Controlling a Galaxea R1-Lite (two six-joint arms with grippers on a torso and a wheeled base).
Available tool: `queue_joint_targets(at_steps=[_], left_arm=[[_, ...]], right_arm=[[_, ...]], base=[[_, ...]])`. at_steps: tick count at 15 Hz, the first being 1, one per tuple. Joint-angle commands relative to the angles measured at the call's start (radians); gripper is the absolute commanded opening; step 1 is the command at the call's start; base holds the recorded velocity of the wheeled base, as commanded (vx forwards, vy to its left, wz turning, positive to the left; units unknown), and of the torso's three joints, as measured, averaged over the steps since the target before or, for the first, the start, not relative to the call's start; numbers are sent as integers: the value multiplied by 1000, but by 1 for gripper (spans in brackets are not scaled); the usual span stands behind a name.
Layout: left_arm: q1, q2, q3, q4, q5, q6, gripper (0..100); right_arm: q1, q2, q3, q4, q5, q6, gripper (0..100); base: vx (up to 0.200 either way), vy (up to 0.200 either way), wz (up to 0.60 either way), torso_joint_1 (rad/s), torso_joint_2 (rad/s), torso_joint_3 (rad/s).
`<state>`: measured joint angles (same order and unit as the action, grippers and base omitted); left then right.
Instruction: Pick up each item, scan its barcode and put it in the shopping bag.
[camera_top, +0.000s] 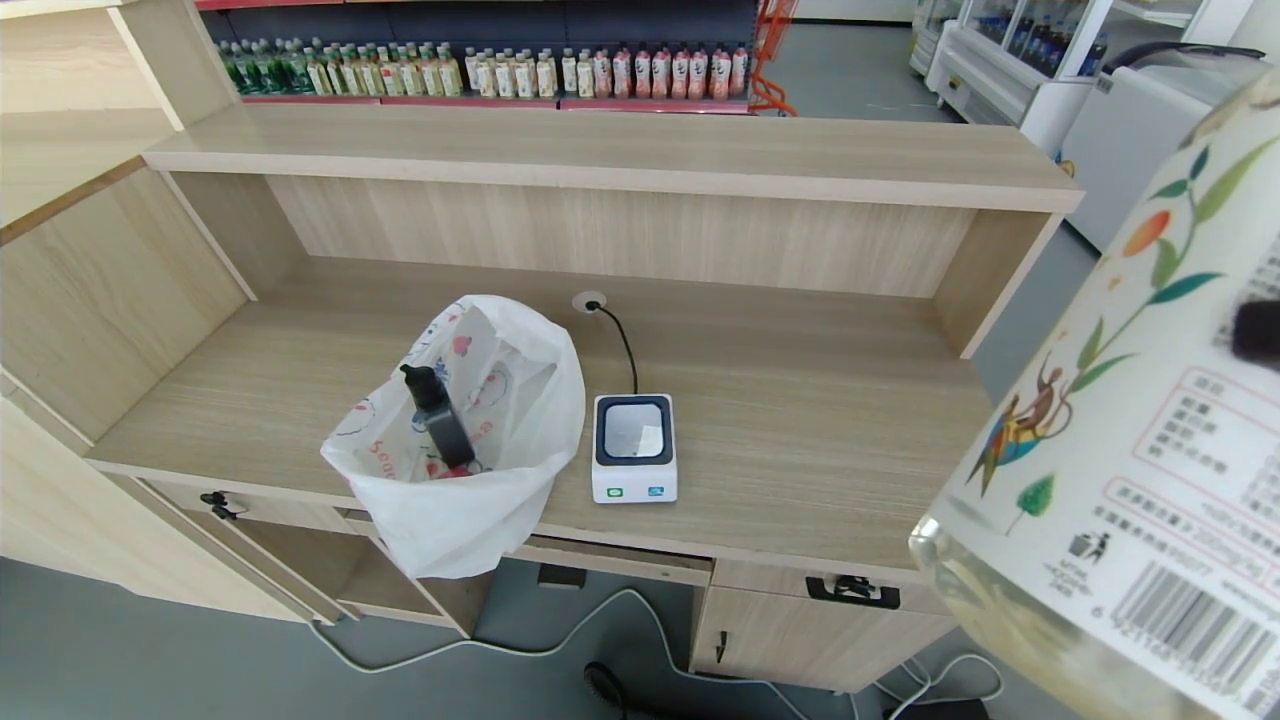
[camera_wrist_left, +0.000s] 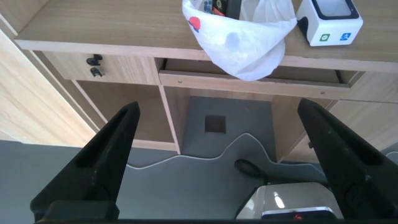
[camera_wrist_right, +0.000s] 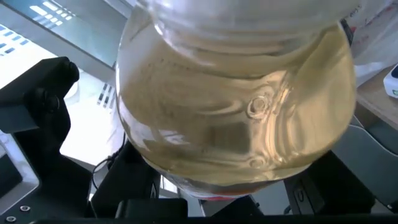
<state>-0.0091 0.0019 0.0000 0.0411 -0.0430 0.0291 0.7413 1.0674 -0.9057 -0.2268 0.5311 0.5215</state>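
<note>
The right gripper (camera_top: 1258, 335) is clamped on the bottle (camera_top: 1130, 450), with one dark finger showing across the label at the head view's right edge. The bottle is held up in the air to the right of the counter (camera_top: 800, 400), tilted. Its white label carries a plant drawing, and the barcode (camera_top: 1190, 620) sits near the lower end. From the right wrist, its clear base (camera_wrist_right: 236, 106) shows pale yellow liquid inside. The left gripper (camera_wrist_left: 217, 112) hangs with its fingers (camera_wrist_left: 118, 143) spread wide and nothing between them, low before the counter's front, over the grey floor. On the counter the white bag (camera_top: 500, 500) stands open, its belly sagging over the front edge, with a dark pump bottle (camera_top: 437, 418) upright inside. The scanner (camera_top: 634, 447) sits just beside the bag on its right, window facing up, and its black cable (camera_top: 625, 345) runs back to a hole (camera_top: 589, 300) in the counter.
</note>
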Motion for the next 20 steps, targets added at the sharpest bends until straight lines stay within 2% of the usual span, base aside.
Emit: queue_joint_targets(at_steps=[1,14,16,17,18,20], left_arm=[[0,0,0,0,0,0,100],[0,0,0,0,0,0,100],[0,0,0,0,0,0,100],[0,0,0,0,0,0,100],[0,0,0,0,0,0,100],[0,0,0,0,0,0,100]], right_arm=[[3,-7,5,0,0,0,0],[4,-26,36,-5,3,-8,0],[-2,-27,48,-3,-2,-52,0],[-11,-26,62,-3,-10,-123,0],[-126,-3,119,-6,-29,-390,0],[-376,65,185,-40,-100,-822,0]], base=[[0,0,0,0,0,0],[0,0,0,0,0,0],[0,0,0,0,0,0],[0,0,0,0,0,0],[0,0,0,0,0,0],[0,0,0,0,0,0]])
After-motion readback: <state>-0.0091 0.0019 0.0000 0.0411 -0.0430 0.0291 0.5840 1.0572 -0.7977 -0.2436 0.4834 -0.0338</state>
